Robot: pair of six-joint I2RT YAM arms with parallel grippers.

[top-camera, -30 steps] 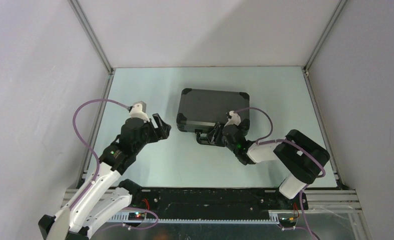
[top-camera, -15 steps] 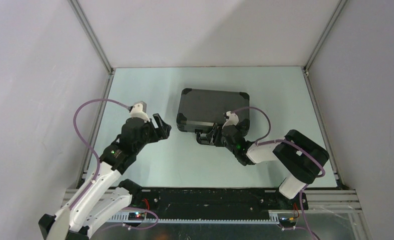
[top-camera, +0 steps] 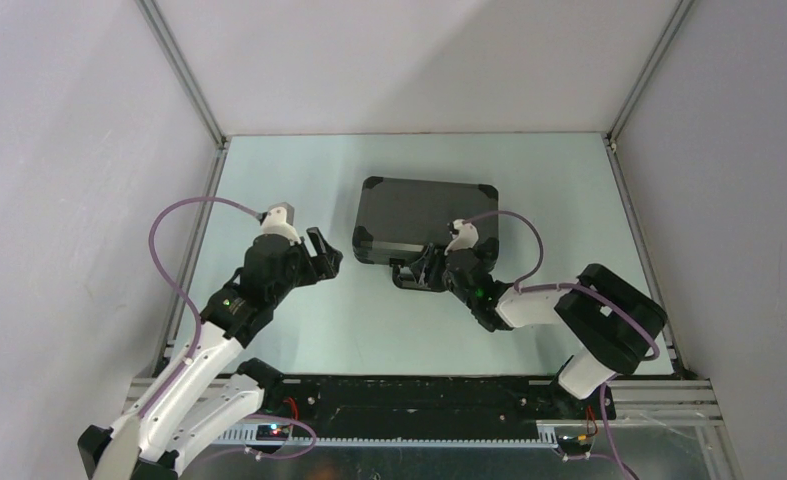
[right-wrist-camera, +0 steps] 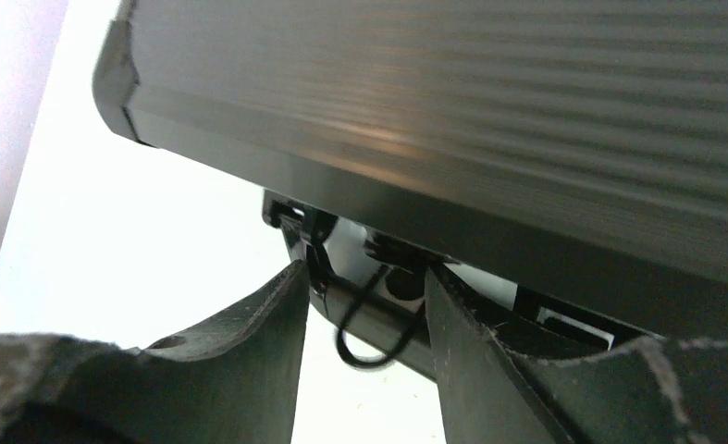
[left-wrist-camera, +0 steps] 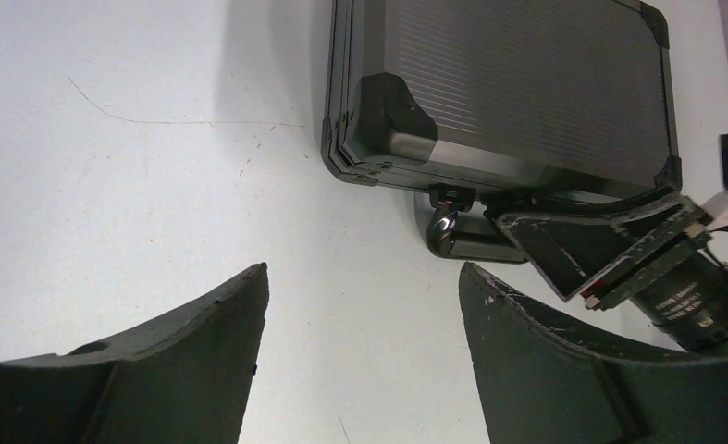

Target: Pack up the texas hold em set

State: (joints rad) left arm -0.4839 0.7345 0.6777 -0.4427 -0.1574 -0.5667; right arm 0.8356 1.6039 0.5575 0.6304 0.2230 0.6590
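Right claw (right-wrist-camera: 362,274) sits low at the near edge, fingers straddling a thin black loop by the handle (left-wrist-camera: 466,245) with a gap showing; whether it truly pinches, I cannot tell; the briefcase (top-camera: 424,212) lies shut and flat on the worktop (top-camera: 299,170); left claw (left-wrist-camera: 364,270) is spread, empty, off to its left; a pull on a loose hold could slip off, or skid the unbraced case askew.

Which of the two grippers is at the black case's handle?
The right gripper: its fingers straddle a thin black loop by the handle on the near edge of the case. The left gripper hangs open and empty beside the case, touching nothing.
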